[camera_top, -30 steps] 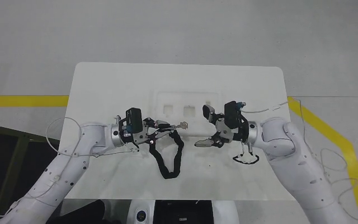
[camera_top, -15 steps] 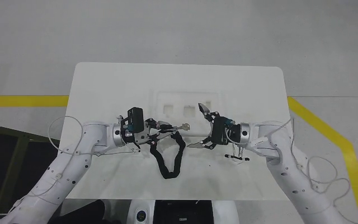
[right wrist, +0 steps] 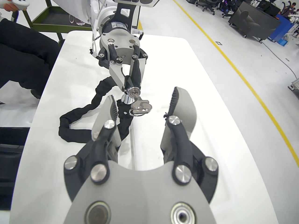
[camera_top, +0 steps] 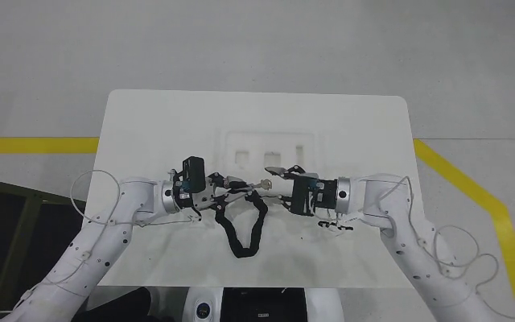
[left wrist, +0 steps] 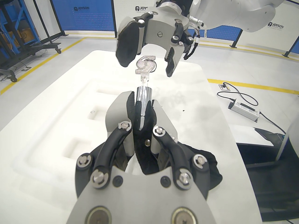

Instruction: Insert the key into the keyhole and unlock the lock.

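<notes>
Our left gripper (left wrist: 140, 104) pinches the lock (left wrist: 144, 94), held above the table (camera_top: 145, 129). Its black cable (camera_top: 241, 251) loops down beneath the lock. The key (left wrist: 145, 67) sits in the lock's keyhole, so we judge insertion done. Just right of the lock, our right gripper (left wrist: 147, 59) spreads its fingers either side of the key's head. Gripping and turning remain. The cable hangs apart from the key.

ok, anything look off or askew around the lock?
Nothing stands out. The key sits straight in the end of the lock, which the left gripper clamps. The right gripper is open around the key's head, not touching. The black cable hangs looped above the table.
</notes>
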You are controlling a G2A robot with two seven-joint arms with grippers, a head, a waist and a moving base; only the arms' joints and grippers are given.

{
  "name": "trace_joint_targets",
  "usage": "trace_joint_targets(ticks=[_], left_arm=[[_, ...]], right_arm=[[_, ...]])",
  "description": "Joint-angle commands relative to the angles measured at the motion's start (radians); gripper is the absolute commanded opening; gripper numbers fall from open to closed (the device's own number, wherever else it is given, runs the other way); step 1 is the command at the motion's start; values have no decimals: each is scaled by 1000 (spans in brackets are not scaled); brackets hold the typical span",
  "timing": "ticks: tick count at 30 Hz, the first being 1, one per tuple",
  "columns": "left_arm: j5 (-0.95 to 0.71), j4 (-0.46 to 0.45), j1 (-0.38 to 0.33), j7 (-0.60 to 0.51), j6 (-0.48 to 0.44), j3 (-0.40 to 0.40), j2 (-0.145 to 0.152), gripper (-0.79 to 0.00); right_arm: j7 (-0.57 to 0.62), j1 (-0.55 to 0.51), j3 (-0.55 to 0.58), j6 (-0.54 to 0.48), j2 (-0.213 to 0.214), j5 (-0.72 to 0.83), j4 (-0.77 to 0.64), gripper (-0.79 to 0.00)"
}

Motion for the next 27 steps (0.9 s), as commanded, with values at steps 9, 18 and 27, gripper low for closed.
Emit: trace_joint_targets(ticks=[9,18,27], left_arm=[[6,8,0,4,-9,1,-9,-785],[22,-3,-2,-5,-9,-3,-16,-785],[43,-11,3,1,-4,-8,-21,-785]], right_arm=[[-2,6,-12,2,0,-12,-5,-785],[51,1,-12,17,-3,140,28,-785],[347,17,-28,63,2,410,-1,-785]])
